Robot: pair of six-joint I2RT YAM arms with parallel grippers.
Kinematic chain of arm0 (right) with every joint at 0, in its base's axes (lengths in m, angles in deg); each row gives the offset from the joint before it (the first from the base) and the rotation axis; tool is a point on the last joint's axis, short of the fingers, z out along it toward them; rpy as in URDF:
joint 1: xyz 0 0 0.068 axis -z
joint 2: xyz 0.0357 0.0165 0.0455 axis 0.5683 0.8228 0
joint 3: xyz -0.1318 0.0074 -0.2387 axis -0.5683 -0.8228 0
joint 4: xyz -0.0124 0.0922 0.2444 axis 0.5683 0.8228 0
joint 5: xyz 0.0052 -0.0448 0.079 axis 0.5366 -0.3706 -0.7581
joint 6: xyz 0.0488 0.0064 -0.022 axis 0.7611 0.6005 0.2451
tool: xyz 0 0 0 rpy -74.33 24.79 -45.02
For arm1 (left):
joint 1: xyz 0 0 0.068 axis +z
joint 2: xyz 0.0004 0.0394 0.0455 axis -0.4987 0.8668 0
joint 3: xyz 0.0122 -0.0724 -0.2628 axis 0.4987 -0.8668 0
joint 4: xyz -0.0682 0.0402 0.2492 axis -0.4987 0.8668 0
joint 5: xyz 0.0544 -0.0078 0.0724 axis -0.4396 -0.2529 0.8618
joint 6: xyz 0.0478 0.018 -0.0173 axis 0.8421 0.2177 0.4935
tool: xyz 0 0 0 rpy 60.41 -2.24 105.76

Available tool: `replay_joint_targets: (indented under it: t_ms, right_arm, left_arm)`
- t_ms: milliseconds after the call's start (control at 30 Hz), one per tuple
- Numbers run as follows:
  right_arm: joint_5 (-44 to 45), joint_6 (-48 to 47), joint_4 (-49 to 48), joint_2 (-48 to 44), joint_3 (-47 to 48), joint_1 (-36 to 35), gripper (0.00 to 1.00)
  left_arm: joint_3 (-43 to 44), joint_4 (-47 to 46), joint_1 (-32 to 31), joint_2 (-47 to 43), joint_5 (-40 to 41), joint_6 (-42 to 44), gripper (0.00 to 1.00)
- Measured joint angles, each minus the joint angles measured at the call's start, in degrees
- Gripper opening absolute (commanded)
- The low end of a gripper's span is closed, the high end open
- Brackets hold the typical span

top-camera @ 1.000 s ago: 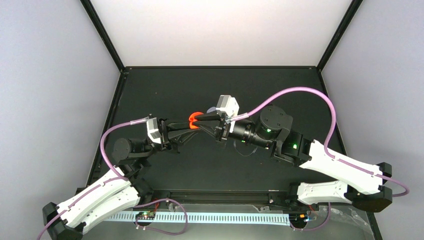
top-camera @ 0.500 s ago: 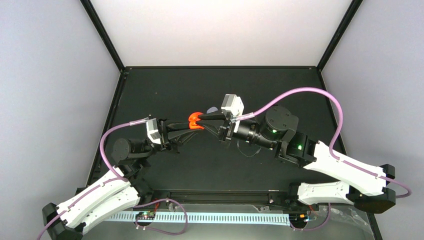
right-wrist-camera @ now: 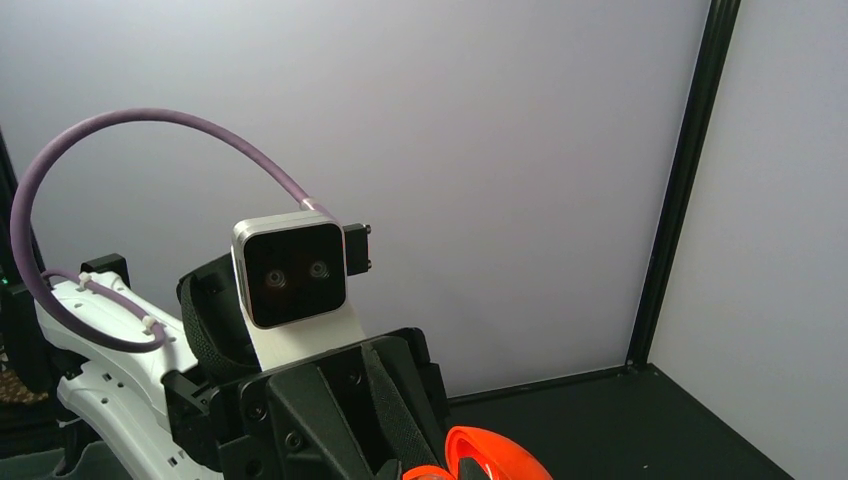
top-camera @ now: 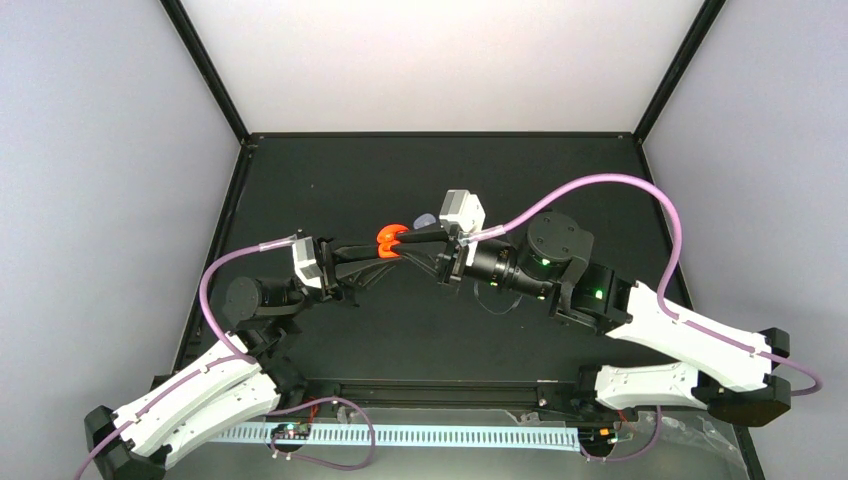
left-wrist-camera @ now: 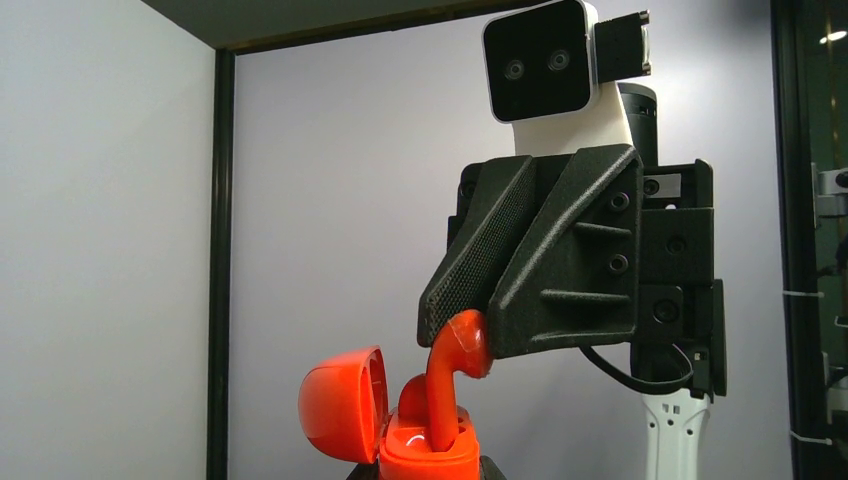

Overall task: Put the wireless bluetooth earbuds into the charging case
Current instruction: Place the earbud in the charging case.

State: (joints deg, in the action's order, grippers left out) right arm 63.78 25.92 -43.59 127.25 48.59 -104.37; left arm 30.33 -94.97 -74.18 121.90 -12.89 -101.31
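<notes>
A red-orange earbud (left-wrist-camera: pixel 452 365) stands with its stem pushed down into the open red-orange charging case (left-wrist-camera: pixel 428 452), and its rounded head is above the rim. The case lid (left-wrist-camera: pixel 340 402) is hinged back toward the far side of the worktop. The right arm's fingers (left-wrist-camera: pixel 540 290) are closed on the earbud's head, pinching it from above. The left arm's fingers (top-camera: pixel 358 255) reach in from the left and are closed around the case, holding it lifted over the middle of the dark worktop (top-camera: pixel 450 170).

This earbud looks partly seated. It likely needs a last press down, then a release. Whether a second earbud already sits beside it in the case cannot be told, and no other earbuds are in view. A small purple thing (top-camera: pixel 425 218) lies on the worktop just beyond the right fingers, too small to identify.
</notes>
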Motion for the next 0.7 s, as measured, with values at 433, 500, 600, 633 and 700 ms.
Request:
replay_joint_targets:
  t_ms: [433, 500, 600, 633, 700]
  right_arm:
    - [-0.55, -0.02, 3.26, 0.98, 2.8, 0.0, 0.13]
    - [-0.52, -0.02, 3.82, 1.75, 3.43, 0.0, 0.13]
    - [-0.57, -0.02, 4.46, 2.71, 3.65, 0.0, 0.13]
    - [-0.57, -0.02, 4.46, 2.97, 3.67, 0.0, 0.13]
    - [-0.55, -0.02, 4.52, 3.3, 3.76, 0.0, 0.13]
  left_arm:
    - [0.0, 0.0, 0.0, 0.0, -0.02, 0.0, 0.01]
    - [0.0, -0.02, 0.0, 0.0, -0.02, 0.0, 0.01]
    - [0.0, 0.07, 0.0, 0.0, -0.02, 0.0, 0.01]
    - [0.0, 0.31, 0.0, -0.07, -0.02, 0.0, 0.02]
    - [0.0, 0.72, 0.0, -0.26, -0.02, 0.0, 0.01]
